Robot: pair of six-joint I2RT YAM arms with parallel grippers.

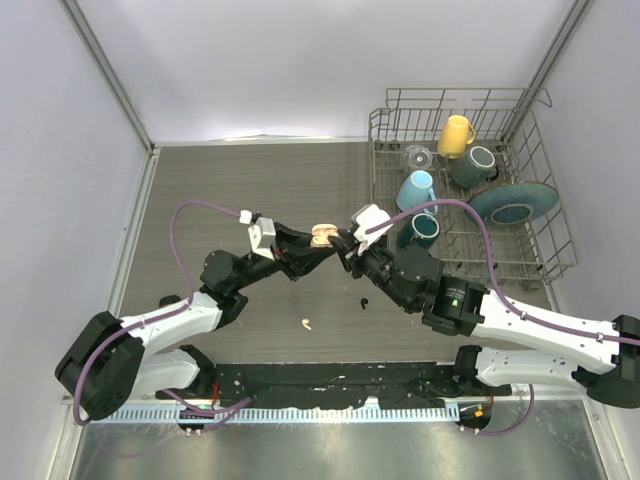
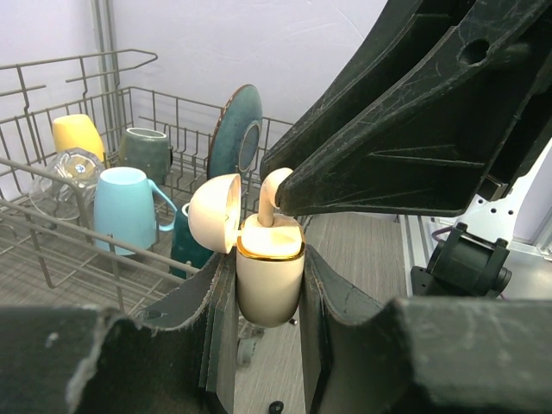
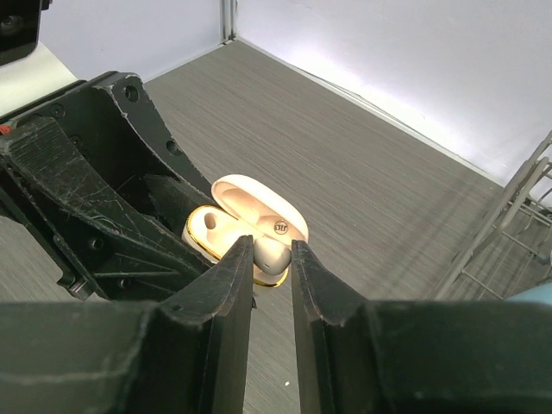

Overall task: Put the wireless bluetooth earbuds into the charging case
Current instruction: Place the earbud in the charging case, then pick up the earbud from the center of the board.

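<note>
My left gripper (image 1: 313, 246) is shut on a cream charging case (image 2: 269, 280) with a gold rim, held upright above the table with its lid (image 2: 215, 213) open. My right gripper (image 3: 272, 248) is shut on a cream-white earbud (image 3: 274, 254), directly over the case (image 3: 205, 231). The earbud (image 2: 272, 194) has its stem down in one slot; the other slot is empty. The two grippers meet at the table's middle in the top view, the right gripper (image 1: 340, 243) beside the case (image 1: 322, 236). A second cream earbud (image 1: 305, 324) and one black earbud (image 1: 363, 303) lie on the table. I see another black earbud farther right.
A wire dish rack (image 1: 560, 230) stands at the right. It holds a yellow mug (image 1: 455, 135), a light blue mug (image 1: 415, 190), two dark mugs, a glass and a teal plate (image 1: 513, 203). The grey wood-grain table is walled at left and back.
</note>
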